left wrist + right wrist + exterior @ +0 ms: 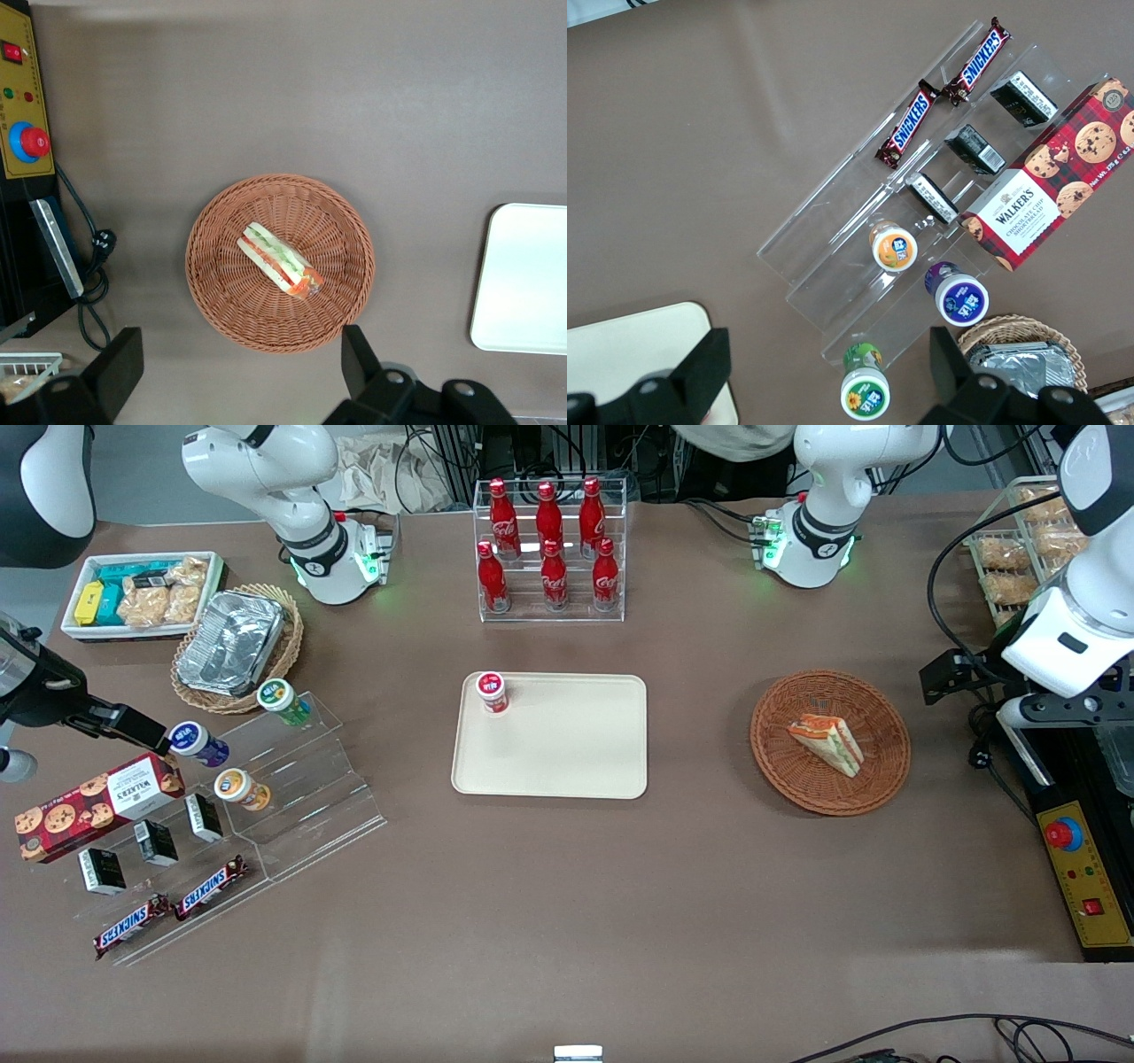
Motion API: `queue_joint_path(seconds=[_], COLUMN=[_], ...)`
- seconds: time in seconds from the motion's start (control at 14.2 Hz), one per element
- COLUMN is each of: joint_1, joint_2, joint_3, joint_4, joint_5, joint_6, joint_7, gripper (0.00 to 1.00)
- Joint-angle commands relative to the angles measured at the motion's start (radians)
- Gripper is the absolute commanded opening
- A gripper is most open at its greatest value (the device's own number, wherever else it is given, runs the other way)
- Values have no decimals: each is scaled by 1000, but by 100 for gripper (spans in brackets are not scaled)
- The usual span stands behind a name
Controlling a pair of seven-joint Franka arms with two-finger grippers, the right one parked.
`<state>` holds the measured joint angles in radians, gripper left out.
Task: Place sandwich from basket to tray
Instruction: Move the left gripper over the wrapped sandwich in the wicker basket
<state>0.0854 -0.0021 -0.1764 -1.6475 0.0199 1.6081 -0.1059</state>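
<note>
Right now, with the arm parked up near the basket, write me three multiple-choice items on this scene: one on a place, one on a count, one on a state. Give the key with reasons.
1. Where does the sandwich lie?
A. In the basket
B. On the tray
C. On the bare table

2. How many red bottles stand in the clear rack?
A. Four
B. Six
C. Eight

3. How are the jaws of the gripper?
A. Shut on the sandwich
B. Shut on nothing
C. Open, above the table beside the basket

Key: 1 A, the wedge rests on the wicker inside the rim. 2 B, two rows of three show in the front view. 3 C, the wrist view shows both fingers wide apart with nothing between them.
</note>
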Motion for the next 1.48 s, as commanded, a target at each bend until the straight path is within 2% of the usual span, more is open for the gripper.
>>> queue_joint_path(seconds=[0.0,0.21,0.35,0.56,0.84,1.12,1.41], joint_1=[2,1,0,0,8,7,5], joint_2=[-22,-42,-58,-79,-243,-242,-240], joint_3=[-5,-5,-6,-8,-5,-6,-6], joint_4=[-44,-89,-127,-173,-516,-598,-785], joint_5=[17,18,17,17,12,15,15], joint_6=[-11,-4,-4,7,321,401,642], joint_7=[-64,-179,-343,-388,-416,-477,-564], gripper=[100,100,100,100,100,100,100])
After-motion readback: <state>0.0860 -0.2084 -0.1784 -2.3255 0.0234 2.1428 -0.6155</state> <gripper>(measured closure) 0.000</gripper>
